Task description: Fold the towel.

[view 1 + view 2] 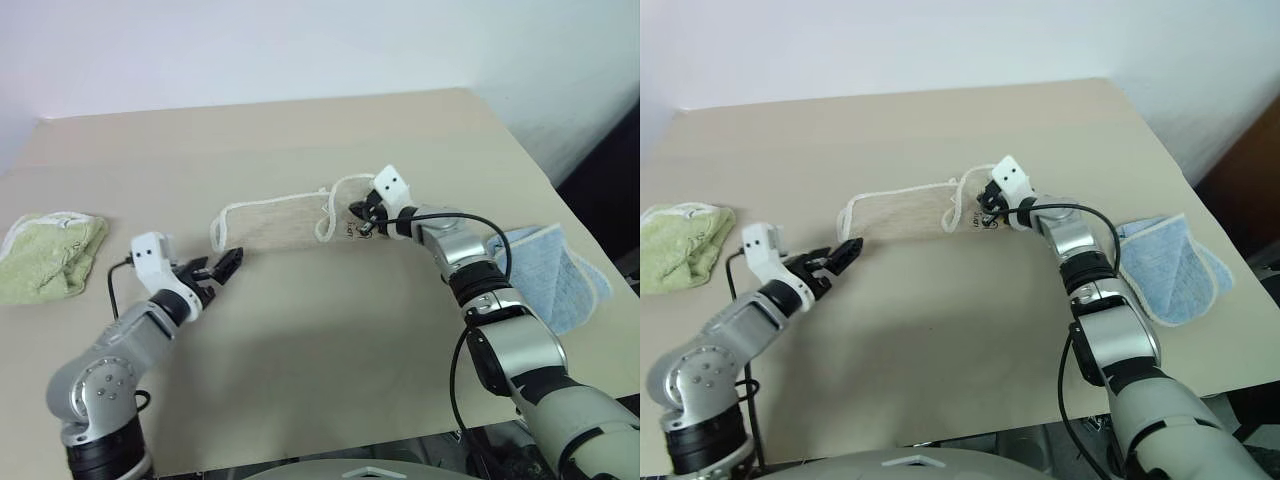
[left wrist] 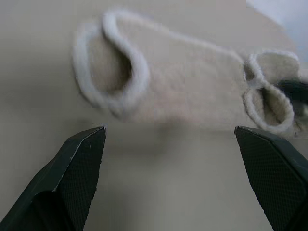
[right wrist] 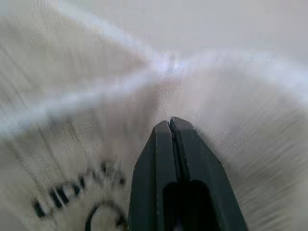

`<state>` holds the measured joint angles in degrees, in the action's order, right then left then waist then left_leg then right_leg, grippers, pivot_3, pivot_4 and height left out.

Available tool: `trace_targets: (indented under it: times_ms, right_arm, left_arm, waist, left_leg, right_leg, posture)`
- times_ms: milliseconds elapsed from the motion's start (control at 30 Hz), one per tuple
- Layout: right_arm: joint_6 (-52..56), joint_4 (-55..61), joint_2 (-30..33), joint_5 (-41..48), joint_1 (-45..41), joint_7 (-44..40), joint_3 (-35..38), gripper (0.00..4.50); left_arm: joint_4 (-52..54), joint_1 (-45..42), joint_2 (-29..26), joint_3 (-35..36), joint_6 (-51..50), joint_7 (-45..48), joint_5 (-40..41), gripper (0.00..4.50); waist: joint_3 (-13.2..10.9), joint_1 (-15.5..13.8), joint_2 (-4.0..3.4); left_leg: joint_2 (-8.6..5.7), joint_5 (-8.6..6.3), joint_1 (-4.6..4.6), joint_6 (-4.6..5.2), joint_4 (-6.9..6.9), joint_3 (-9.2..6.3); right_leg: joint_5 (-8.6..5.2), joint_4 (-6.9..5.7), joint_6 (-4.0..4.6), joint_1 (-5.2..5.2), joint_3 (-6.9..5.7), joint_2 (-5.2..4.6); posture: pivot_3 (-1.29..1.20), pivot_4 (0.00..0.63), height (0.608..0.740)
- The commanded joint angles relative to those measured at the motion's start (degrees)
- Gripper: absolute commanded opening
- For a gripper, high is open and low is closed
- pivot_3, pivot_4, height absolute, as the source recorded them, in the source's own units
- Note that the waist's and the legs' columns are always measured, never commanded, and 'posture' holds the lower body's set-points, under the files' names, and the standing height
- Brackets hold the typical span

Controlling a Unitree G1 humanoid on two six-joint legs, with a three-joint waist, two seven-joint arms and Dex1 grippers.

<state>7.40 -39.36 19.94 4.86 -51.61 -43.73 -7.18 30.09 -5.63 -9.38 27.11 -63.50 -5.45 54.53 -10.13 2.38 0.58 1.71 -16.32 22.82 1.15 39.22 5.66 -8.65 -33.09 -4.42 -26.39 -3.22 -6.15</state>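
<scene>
I've got the towel (image 1: 285, 222) lying roughly mid-table (image 1: 330, 340), a long beige strip w/ white corded edging, partly folded over on itself. Its left end curls up into a loop; the right end is bunched into a couple of small corded loops, w/ a dark printed mark showing near that corner.

Right end effector (image 1: 366, 222) sits at the towel's right end, right on top of the printed corner. In the right wrist view its two black fingers (image 3: 180, 163) are pressed flat together, no gap btwn them, tips down against the terry pile. I can't tell whether any cloth is actually pinched btwn them, so I read it as closed on nothing I can confirm.

Left end effector (image 1: 222, 268) hangs just off the towel's left end, near but apart from it. Fingers (image 2: 79, 163) are spread wide, nothing btwn them; left wrist view looks across bare table at the curled left end.

Other stuff: a green towel (image 1: 50, 255) bunched up at the table's far left edge, well apart from the beige one, and a blue towel (image 1: 555, 270) w/ white edging at the right edge, partly behind my right arm.
</scene>
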Motion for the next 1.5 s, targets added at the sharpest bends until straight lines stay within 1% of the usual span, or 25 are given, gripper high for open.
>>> trace_targets:
  times_ms: [33,133,200,233,333,400,533,667,800,833,900,1033,1133,1167,1333,1367,1433,1500]
  right_arm:
    - [2.1,16.0,2.8,4.9,1.3,-5.2,2.9,0.03]
    - [5.0,23.5,4.6,6.6,3.4,-7.0,3.2,0.03]
    - [6.6,27.1,5.5,7.1,4.4,-7.3,3.4,0.03]
    - [7.2,28.3,5.7,7.2,4.8,-7.2,3.5,0.03]
    - [8.3,30.6,5.9,7.3,5.7,-6.3,3.8,0.03]
    - [9.2,32.1,6.2,7.6,6.4,-5.7,4.4,0.03]
    - [10.9,35.3,6.5,8.4,8.3,-5.3,4.8,0.03]
    - [13.8,40.5,7.3,10.2,11.4,-5.5,5.4,0.03]
    - [17.0,45.2,8.9,12.3,14.4,-6.7,5.5,0.0]
    - [18.4,47.3,10.1,13.4,16.5,-7.9,5.4,0.0]
    - [20.4,50.3,12.2,14.8,20.1,-9.4,5.1,0.0]
    - [21.9,52.5,13.8,15.4,23.6,-8.7,5.4,0.0]
    - [22.3,52.8,14.0,15.3,24.8,-7.3,6.2,0.0]
    - [22.3,52.8,14.0,15.4,24.9,-7.1,6.3,0.0]
    - [22.4,52.8,14.8,15.3,25.7,-6.3,6.9,0.0]
    - [22.4,52.7,14.9,15.3,25.8,-6.2,7.0,0.0]
    - [22.1,52.1,15.0,14.8,26.1,-5.6,6.9,0.0]
    - [21.7,51.4,14.9,14.3,26.0,-5.0,6.8,0.0]
  left_arm:
    - [0.3,-2.6,4.7,4.6,0.0,-11.3,8.9,4.5]
    - [-4.0,-4.8,7.5,7.1,1.5,-20.2,16.1,4.5]
    - [-7.1,-6.8,8.0,6.9,3.1,-23.0,17.6,4.5]
    - [-8.8,-8.0,8.3,6.7,4.2,-24.1,18.1,4.5]
    - [-13.9,-11.6,9.2,5.9,7.0,-27.4,20.5,4.5]
    - [-18.6,-14.5,9.7,4.9,8.5,-28.0,20.1,4.5]
    - [-24.6,-18.5,9.1,3.4,10.6,-26.4,18.7,4.5]
    - [-28.1,-20.5,9.1,2.5,11.4,-26.3,18.0,4.5]
    - [-28.1,-20.4,8.9,2.3,12.9,-26.0,18.0,3.68]
    - [-28.0,-20.4,8.7,2.5,13.4,-25.7,18.0,3.28]
    - [-27.9,-20.3,8.0,2.7,14.0,-25.0,17.8,2.64]
    - [-28.2,-20.4,6.1,3.3,16.2,-23.1,16.7,1.33]
    - [-29.9,-21.8,1.7,6.5,20.9,-19.4,15.1,0.29]
    - [-30.6,-22.1,0.4,7.3,22.1,-18.3,14.7,0.03]
    - [-33.5,-24.6,-9.7,10.2,24.9,-10.5,13.3,0.03]
    - [-33.8,-25.0,-11.0,10.4,25.3,-9.3,13.1,0.03]
    - [-32.8,-25.5,-15.0,7.6,25.0,-4.2,10.3,0.03]
    - [-29.9,-25.6,-18.5,1.7,23.9,1.3,6.0,0.03]
  waist:
    - [0.0,-0.1,0.01]
    - [0.0,0.0,0.04]
    - [0.0,-0.1,0.06]
    - [0.0,-0.2,0.06]
    - [0.0,-0.4,0.07]
    - [0.0,-0.7,0.07]
    - [0.0,-2.2,0.08]
    - [0.0,-3.2,0.08]
    - [0.0,-3.2,0.08]
    - [0.0,-3.1,0.08]
    - [0.0,-3.2,0.09]
    - [0.0,-2.7,0.1]
    - [0.0,-2.6,0.12]
    - [0.0,-2.6,0.13]
    - [0.0,-2.8,0.14]
    - [0.0,-2.8,0.14]
    - [0.0,-3.0,0.16]
    - [0.0,-3.2,0.18]
  left_leg:
    - [0.01,0.0,0.0,0.0,0.0,-0.03]
    - [0.02,0.0,-0.05,0.0,0.0,-0.06]
    - [0.01,-0.01,-0.15,-0.01,0.0,-0.04]
    - [0.01,-0.01,-0.19,-0.01,0.0,-0.03]
    - [-0.01,0.01,-0.19,-0.04,0.01,0.0]
    - [-0.01,0.01,-0.19,-0.04,0.01,0.02]
    - [-0.11,0.01,-0.2,-0.04,0.01,0.06]
    - [-0.1,0.02,-0.22,-0.06,0.02,0.1]
    - [-0.08,0.01,-0.22,-0.08,0.02,0.0]
    - [-0.08,0.0,-0.21,-0.08,0.02,-0.02]
    - [-0.08,0.0,-0.16,-0.07,0.0,-0.04]
    - [-0.08,0.01,0.43,-0.05,-0.02,-0.08]
    - [-0.09,0.01,0.48,-0.05,-0.02,-0.02]
    - [-0.03,0.01,0.48,-0.05,-0.02,-0.03]
    - [0.12,0.01,0.51,-0.06,-0.05,-0.06]
    - [0.12,0.0,0.54,-0.06,-0.05,-0.05]
    - [0.11,0.0,0.56,-0.07,-0.05,-0.03]
    - [0.09,0.0,0.59,-0.07,-0.05,-0.04]
  right_leg:
    - [0.0,0.0,-0.01,0.01,-0.01,0.02]
    - [-0.01,0.02,-0.01,0.05,-0.02,0.03]
    - [-0.02,0.02,0.02,0.14,-0.02,0.03]
    - [-0.1,0.02,0.16,0.17,-0.02,0.04]
    - [-0.12,0.05,0.2,0.17,-0.01,0.04]
    - [-0.12,0.07,0.2,0.17,0.0,0.04]
    - [-0.13,0.06,0.22,0.2,-0.02,0.05]
    - [-0.13,0.12,0.23,0.29,-0.04,0.04]
    - [-0.13,0.17,0.22,0.33,-0.05,-0.04]
    - [-0.13,0.22,0.22,0.33,-0.06,-0.04]
    - [-0.12,0.29,0.22,0.31,-0.09,-0.04]
    - [-0.07,0.52,0.26,-0.11,-0.24,0.0]
    - [-0.03,0.64,0.32,-0.12,-0.25,0.14]
    - [0.0,0.68,0.37,-0.11,-0.27,0.22]
    - [0.06,0.83,0.47,-0.1,-0.35,0.33]
    - [0.07,0.84,0.48,-0.12,-0.35,0.31]
    - [0.07,0.88,0.48,-0.12,-0.35,0.27]
    - [0.07,0.93,0.48,-0.11,-0.36,0.25]
  posture:
    - [0.0,0.15,0.728]
    - [0.0,0.15,0.728]
    - [0.0,0.15,0.728]
    - [0.0,0.15,0.728]
    - [0.0,0.15,0.728]
    - [0.0,0.15,0.728]
    - [0.0,0.15,0.728]
    - [0.0,0.15,0.728]
    - [0.0,0.15,0.728]
    - [0.0,0.15,0.728]
    - [0.0,0.15,0.728]
    - [0.0,0.15,0.728]
    - [0.0,0.15,0.728]
    - [0.0,0.15,0.728]
    - [0.0,0.15,0.728]
    - [0.0,0.15,0.728]
    - [0.0,0.15,0.728]
    - [0.0,0.15,0.728]
